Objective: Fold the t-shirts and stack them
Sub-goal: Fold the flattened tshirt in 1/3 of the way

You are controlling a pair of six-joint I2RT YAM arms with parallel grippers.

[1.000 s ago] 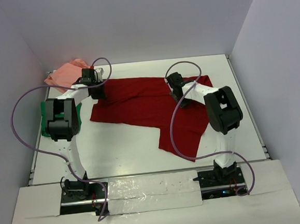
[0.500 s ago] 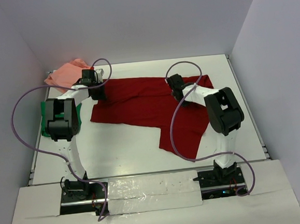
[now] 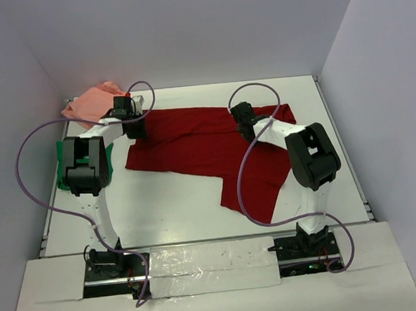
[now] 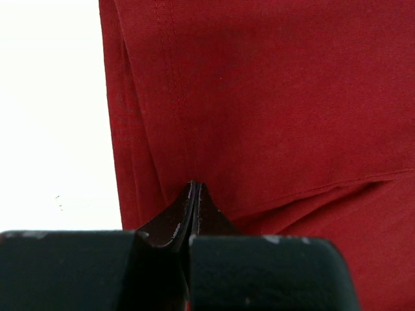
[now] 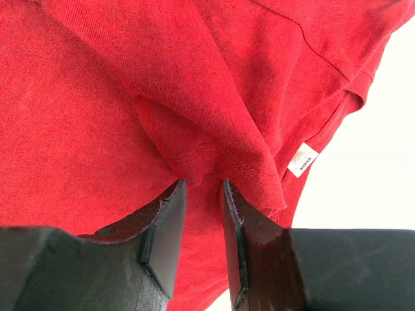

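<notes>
The dark red t-shirt point(image 3: 200, 145) lies spread across the table, with a crumpled flap hanging toward the front right. My left gripper point(image 3: 135, 130) sits at its upper left edge. In the left wrist view that gripper point(image 4: 194, 184) is shut on a pinch of the red cloth point(image 4: 272, 97), and creases run out from the tips. My right gripper point(image 3: 248, 132) is over the shirt's upper right part. Its jaws point(image 5: 204, 184) stand apart, with a bunched hem fold point(image 5: 207, 159) at the tips. The salmon pink t-shirt point(image 3: 92, 103) and the green t-shirt point(image 3: 62, 149) lie at the far left.
A white label point(image 5: 302, 160) shows at the red shirt's edge near my right gripper. Purple cables loop above both arms. Grey walls close in the table point(image 3: 169, 209) on three sides, and the green shirt is partly hidden by the left arm.
My right gripper's jaws have narrowed slightly around the hem fold, and the right arm has shifted a little. The left arm and the shirts have not moved.
</notes>
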